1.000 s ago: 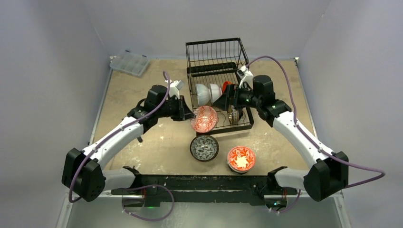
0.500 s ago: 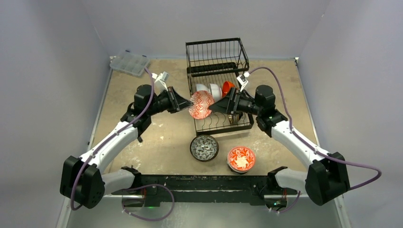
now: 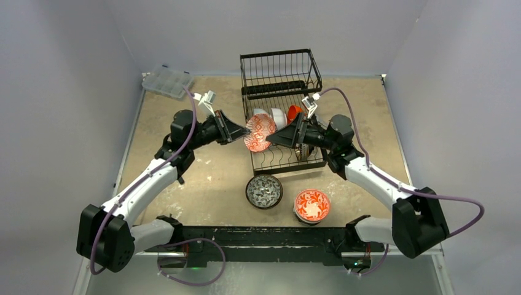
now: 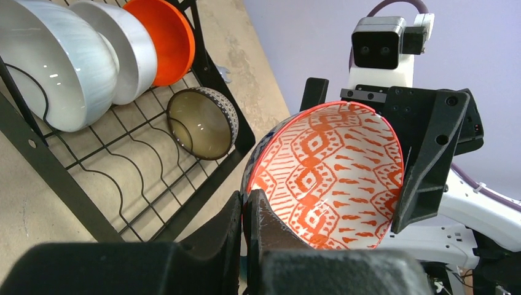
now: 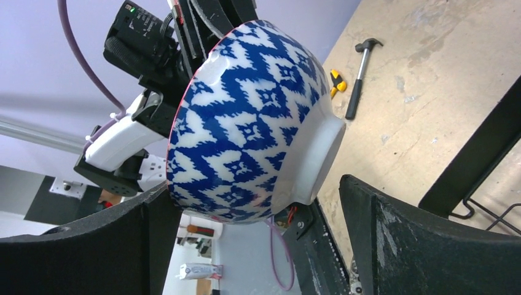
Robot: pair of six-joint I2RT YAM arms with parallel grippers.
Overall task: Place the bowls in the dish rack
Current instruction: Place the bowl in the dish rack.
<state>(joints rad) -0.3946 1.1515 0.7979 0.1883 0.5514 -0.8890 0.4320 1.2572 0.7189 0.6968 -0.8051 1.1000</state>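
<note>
left tool [image 3: 241, 133], seen from above, is clamped on the rim of a red-patterned bowl [image 3: 259, 133] and holds it on edge in the air at the front left corner of the dish rack [image 3: 276, 90]; right tool [image 3: 274, 139] stands wide open on the bowl's other side. white bowls [image 3: 278, 117] and an orange bowl [image 3: 293, 112] stand on edge in the rack's slotted base. on the surface [image 3: 209, 178], nearer the arm bases, sit a grey-patterned bowl [image 3: 264, 191] and a red floral bowl [image 3: 312, 204], apart from each other; a clear compartment box [image 3: 167, 81] lies at the far left corner. from the left wrist, the left tool's fingers [image 4: 230, 227] pinch the bowl's near rim, its orange-on-white inside facing the camera, and a black finger of the right tool runs beside its far rim; whether it touches i cannot tell. a tan bowl [image 4: 199, 123] leans in the rack just beside the orange one. from the right wrist, the bowl's blue-and-white outside and white foot sit between the spread fingers, and a small hammer [image 5: 359, 74] lies on the surface beyond.
</note>
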